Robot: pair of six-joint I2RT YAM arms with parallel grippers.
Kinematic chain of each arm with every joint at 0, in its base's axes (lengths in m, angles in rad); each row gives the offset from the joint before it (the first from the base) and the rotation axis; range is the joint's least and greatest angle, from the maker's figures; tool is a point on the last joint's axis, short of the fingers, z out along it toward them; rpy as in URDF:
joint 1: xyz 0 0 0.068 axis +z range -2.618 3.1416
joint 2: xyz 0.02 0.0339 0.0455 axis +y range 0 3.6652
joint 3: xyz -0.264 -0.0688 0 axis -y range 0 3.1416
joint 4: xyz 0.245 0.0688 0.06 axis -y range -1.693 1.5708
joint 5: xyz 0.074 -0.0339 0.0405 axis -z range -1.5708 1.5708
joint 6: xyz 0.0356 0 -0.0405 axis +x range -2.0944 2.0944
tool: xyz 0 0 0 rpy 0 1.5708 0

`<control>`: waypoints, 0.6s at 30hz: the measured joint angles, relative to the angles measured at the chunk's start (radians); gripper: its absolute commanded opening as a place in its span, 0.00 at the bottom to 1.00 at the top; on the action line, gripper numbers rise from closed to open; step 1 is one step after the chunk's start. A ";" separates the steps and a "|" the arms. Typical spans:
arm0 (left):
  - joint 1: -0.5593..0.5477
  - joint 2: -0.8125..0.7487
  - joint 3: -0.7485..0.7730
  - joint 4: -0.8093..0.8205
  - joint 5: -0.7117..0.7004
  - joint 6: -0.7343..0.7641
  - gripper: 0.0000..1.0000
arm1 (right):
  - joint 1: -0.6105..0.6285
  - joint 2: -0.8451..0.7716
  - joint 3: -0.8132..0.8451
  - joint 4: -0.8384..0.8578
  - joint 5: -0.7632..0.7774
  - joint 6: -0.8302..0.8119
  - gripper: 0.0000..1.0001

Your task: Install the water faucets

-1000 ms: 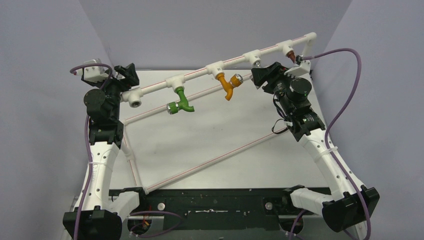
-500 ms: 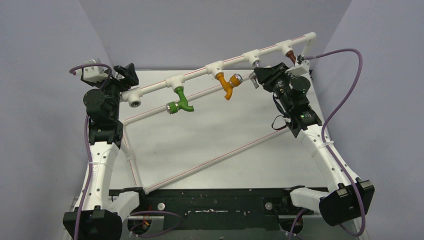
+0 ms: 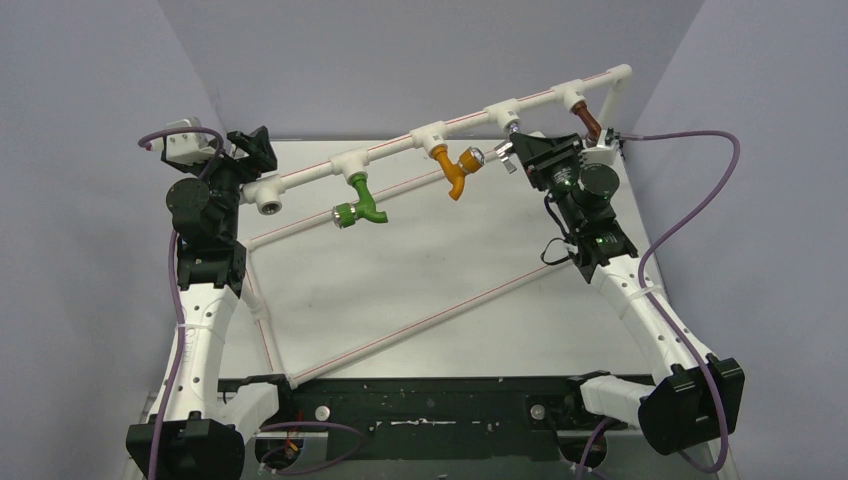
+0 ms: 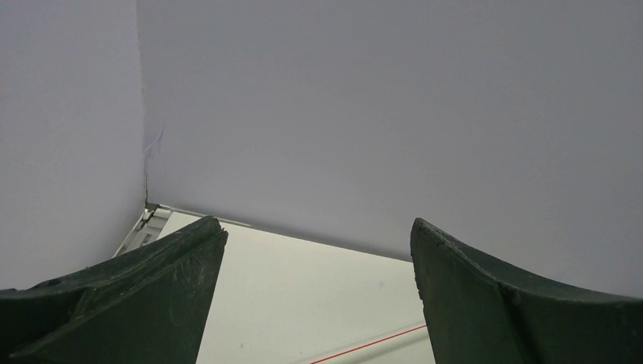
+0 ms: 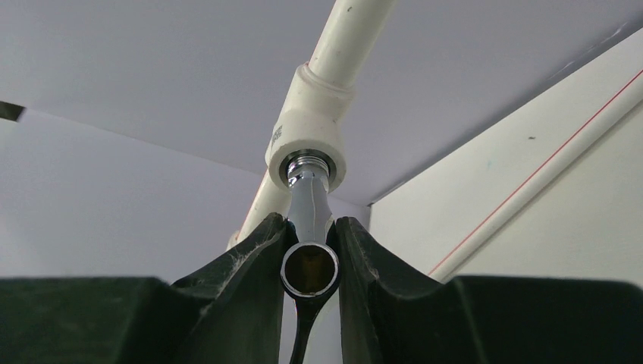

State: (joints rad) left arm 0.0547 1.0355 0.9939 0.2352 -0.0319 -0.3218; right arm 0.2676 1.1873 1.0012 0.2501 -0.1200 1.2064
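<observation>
The chrome water faucet (image 5: 309, 208) hangs from a white tee fitting (image 5: 311, 140) on the raised white pipe (image 3: 400, 145), its threaded end in the fitting's socket. My right gripper (image 5: 309, 262) is shut on the faucet's body, a finger (image 5: 250, 265) on each side of its round spout opening. In the top view the right gripper (image 3: 530, 152) sits under the fourth tee (image 3: 503, 110), with the faucet's lever (image 3: 506, 152) poking out to its left. My left gripper (image 3: 255, 148) is open and empty by the pipe's left end; its wrist view (image 4: 318, 235) shows only wall and table.
A green tap (image 3: 362, 203), an orange tap (image 3: 457, 168) and a brown tap (image 3: 590, 122) hang from other tees on the pipe. An open tee socket (image 3: 268, 200) is near the pipe's left end. Thin white pipes (image 3: 420, 325) cross the table below. Walls close in on three sides.
My right wrist has rolled while shut on the chrome faucet, and the arm has shifted slightly left. The faucet's lever now shows at the gripper's left, and the brown tap is uncovered.
</observation>
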 measured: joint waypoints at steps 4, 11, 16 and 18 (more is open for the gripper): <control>0.000 0.000 0.000 0.001 0.000 0.000 0.90 | 0.000 0.000 -0.039 0.063 0.008 0.158 0.00; 0.000 0.000 0.000 0.001 0.000 -0.001 0.90 | 0.000 -0.001 -0.040 0.042 0.013 0.358 0.00; 0.000 0.000 0.000 0.000 0.005 -0.002 0.90 | 0.010 -0.019 -0.036 -0.011 0.043 0.443 0.00; 0.000 0.000 0.000 0.000 0.007 -0.002 0.90 | 0.014 -0.025 -0.036 -0.024 0.052 0.465 0.10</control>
State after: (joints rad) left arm 0.0551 1.0351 0.9939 0.2348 -0.0246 -0.3237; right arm 0.2817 1.1625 0.9649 0.2256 -0.0681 1.6718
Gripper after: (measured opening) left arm 0.898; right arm 0.266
